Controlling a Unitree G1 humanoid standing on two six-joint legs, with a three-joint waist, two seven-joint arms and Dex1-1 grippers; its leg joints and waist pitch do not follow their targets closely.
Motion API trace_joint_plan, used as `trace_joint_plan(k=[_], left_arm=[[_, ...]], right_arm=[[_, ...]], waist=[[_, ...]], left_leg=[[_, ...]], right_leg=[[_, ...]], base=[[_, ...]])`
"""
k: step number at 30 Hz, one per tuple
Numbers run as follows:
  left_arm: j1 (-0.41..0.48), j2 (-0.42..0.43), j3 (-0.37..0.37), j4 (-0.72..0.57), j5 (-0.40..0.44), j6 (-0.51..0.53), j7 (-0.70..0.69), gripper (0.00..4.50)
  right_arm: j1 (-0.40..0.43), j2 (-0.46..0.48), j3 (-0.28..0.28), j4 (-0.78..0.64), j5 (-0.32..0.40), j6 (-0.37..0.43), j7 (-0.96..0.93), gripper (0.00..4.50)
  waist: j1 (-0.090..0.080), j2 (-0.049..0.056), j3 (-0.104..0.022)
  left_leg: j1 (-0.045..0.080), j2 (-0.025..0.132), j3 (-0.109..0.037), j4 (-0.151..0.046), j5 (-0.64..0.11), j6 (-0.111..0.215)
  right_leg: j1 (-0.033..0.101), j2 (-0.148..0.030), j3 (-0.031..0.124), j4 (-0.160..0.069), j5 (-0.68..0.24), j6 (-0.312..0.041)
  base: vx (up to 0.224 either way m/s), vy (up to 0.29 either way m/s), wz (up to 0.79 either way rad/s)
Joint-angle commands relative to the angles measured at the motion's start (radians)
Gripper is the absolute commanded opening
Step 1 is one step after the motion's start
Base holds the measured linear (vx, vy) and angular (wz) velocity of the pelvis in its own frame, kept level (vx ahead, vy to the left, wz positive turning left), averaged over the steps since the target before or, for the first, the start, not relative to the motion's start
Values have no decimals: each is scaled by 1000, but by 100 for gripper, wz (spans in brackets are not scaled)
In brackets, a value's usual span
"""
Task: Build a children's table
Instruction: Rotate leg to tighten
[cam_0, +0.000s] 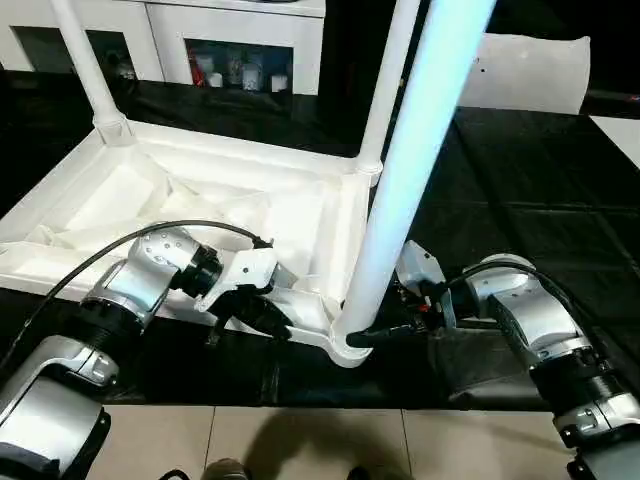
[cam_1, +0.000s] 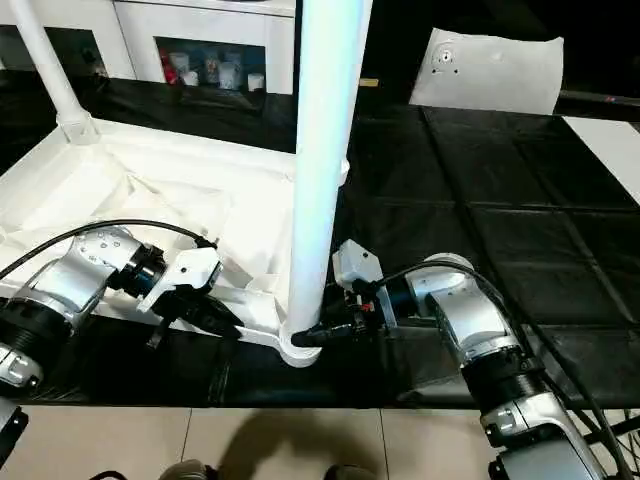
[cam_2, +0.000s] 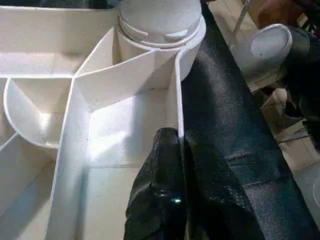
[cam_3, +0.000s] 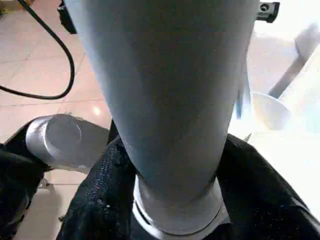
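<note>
White plastic everywhere: the tabletop (cam_0: 150, 200) lies upside down on a black, pebbly mat (cam_0: 530, 190), its ribbed underside facing up, thin walls splitting it into shallow cells. Three smooth, tapered tube legs stand in round corner sockets: one at the far left corner (cam_0: 85, 60), one at the far right corner (cam_0: 390, 80), and the near leg (cam_0: 400, 200) at the near right corner, closest to me.

My left claw (cam_2: 181, 150) reaches in low and level from the near edge, its two black, grainy fingers (cam_2: 160, 195) pressed together on the thin rim wall just beside that near socket (cam_2: 160, 25), one finger inside the wall, one outside.

My right claw (cam_1: 318, 336) comes in level from the other side, its fingers (cam_3: 95, 200) spread around the foot of the near leg where it meets the socket, one on each side. I cannot tell whether they press it.
</note>
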Motion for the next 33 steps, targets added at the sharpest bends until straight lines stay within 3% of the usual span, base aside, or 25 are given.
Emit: trace_joint_plan(k=[1, 5, 8, 12, 15, 16, 18, 19, 23, 29, 31, 33], left_arm=[[-15, 3, -46, -9, 12, -22, -40, 0], [-7, -14, -12, 0, 11, -9, -36, 0], [-5, -48, 33, 7, 11, 29, 35, 0], [5, -85, 59, -12, 18, 104, 187, 0], [9, -149, 97, -28, 10, 194, 337, 0], [14, -204, 125, -49, -2, 269, 439, 0], [15, -251, 147, -64, -1, 318, 510, 0], [14, -274, 159, -69, -1, 341, 545, 0], [1, -371, 203, -78, 6, 416, 702, 0], [8, -439, 185, -111, 32, 474, 767, 0], [13, -436, 175, -118, 45, 477, 764, 0], [16, -434, 173, -124, 54, 481, 762, 0]], right_arm=[[-11, -4, 7, 4, 9, 0, 23, 201], [9, 6, 9, -22, 17, 30, 0, 197], [29, 49, -15, -24, -12, 55, -143, 196], [51, 109, -34, -25, -69, 103, -341, 195], [69, 189, -60, -55, -61, 201, -474, 195], [76, 256, -75, -69, -63, 259, -575, 194], [77, 308, -78, -66, -77, 280, -655, 194], [73, 335, -82, -57, -85, 288, -702, 193], [43, 446, -122, -1, -101, 291, -893, 193], [29, 535, -161, -6, -97, 268, -988, 193], [35, 535, -166, -22, -99, 271, -992, 249], [39, 535, -169, -30, -105, 274, -998, 274]], waist=[[-5, 2, -67], [-5, 3, -66], [-5, 5, -64], [-16, 5, -53], [-28, 3, -47], [-32, 2, -50], [-36, 1, -51], [-47, 2, -52], [-56, 4, -56], [-54, 11, -62], [-52, 13, -62], [-51, 13, -62]], left_leg=[[6, 11, 19, -60, -85, 71], [6, 11, 19, -61, -89, 67], [6, 10, 18, -62, -94, 58], [7, 9, 11, -75, -197, -2], [7, 8, 7, -81, -250, -26], [4, 7, 5, -82, -233, -33], [5, 7, 3, -82, -237, -33], [2, 5, 5, -82, -222, -34], [1, 3, 7, -79, -192, -21], [2, 0, 11, -77, -134, 11], [1, -1, 13, -75, -100, 23], [1, -1, 13, -76, -99, 28]], right_leg=[[59, -36, 22, -48, -23, -274], [58, -35, 22, -49, -24, -274], [57, -37, 23, -52, -42, -269], [52, -39, 26, -72, -257, -206], [45, -38, 28, -85, -396, -157], [48, -40, 29, -83, -393, -152], [46, -40, 27, -88, -403, -145], [46, -38, 27, -87, -374, -144], [46, -34, 27, -85, -298, -163], [54, -30, 27, -82, -172, -176], [57, -28, 26, -76, -96, -192], [59, -29, 26, -76, -88, -197]], base=[[0, 0, 0], [0, 0, 0], [0, 0, 0], [0, 0, 0], [0, 0, 0], [0, 0, 0], [0, 0, 0], [0, 0, 0], [0, 0, 0], [0, 0, 0], [0, 0, 0], [0, 0, 0]])
